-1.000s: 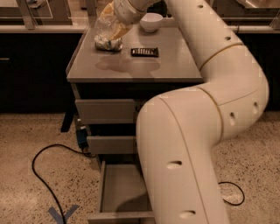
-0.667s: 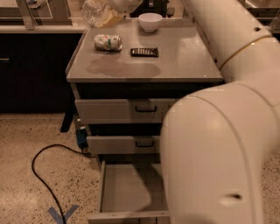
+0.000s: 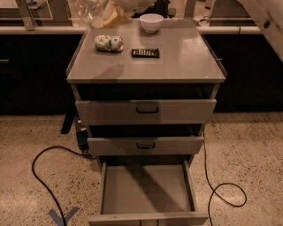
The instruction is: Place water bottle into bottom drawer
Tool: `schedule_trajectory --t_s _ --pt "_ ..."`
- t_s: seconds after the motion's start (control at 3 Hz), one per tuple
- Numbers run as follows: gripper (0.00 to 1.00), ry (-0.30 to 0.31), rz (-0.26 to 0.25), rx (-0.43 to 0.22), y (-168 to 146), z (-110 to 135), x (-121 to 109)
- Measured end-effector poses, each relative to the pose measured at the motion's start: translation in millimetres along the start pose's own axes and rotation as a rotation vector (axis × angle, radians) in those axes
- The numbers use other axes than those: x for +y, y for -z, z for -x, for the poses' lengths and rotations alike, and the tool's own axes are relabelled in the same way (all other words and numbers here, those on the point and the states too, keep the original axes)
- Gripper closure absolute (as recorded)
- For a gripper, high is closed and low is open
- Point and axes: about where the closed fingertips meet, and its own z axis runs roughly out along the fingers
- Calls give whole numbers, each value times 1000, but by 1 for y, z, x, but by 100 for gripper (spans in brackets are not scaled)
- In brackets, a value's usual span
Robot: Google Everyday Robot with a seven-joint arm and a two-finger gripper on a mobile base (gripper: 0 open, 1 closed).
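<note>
1. In the camera view, we see the gripper [image 3: 107,14] at the top edge of the picture, above the back left corner of the grey cabinet top [image 3: 177,62]. It is clamped around the water bottle [image 3: 86,10], which hangs clear of the surface.
2. We note that the water bottle is clear and crinkled, with pale glints across its plastic. Its upper part is cut off by the picture's edge, so we cannot make out the cap.
3. On the cabinet top, we find a crushed white-green can [image 3: 108,43] near the back left. A small dark bar [image 3: 145,53] lies just beside it to the right, and a white bowl [image 3: 151,22] stands at the back.
4. Below, we see the top drawer [image 3: 177,112] and the middle drawer [image 3: 177,145], each with a dark handle and each pulled out slightly.
5. The bottom drawer [image 3: 146,190] is pulled far out, a shallow tray with a plain grey floor. The water bottle is well apart from it, high above.
6. Part of the white arm [image 3: 270,21] crosses the top right corner, and a black cable [image 3: 37,176] curls over the speckled floor [image 3: 252,154] on the left.
</note>
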Motion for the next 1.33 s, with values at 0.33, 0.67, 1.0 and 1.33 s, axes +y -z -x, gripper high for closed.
schedule_trajectory --t_s 0.33,0.67,1.0,1.33 --pt "100 -20 80 -13 -22 2 38" --pt "100 -20 80 -12 -22 2 38" --pt "100 -58 94 -24 -31 4 63" --pt "100 -155 124 -49 -50 5 122"
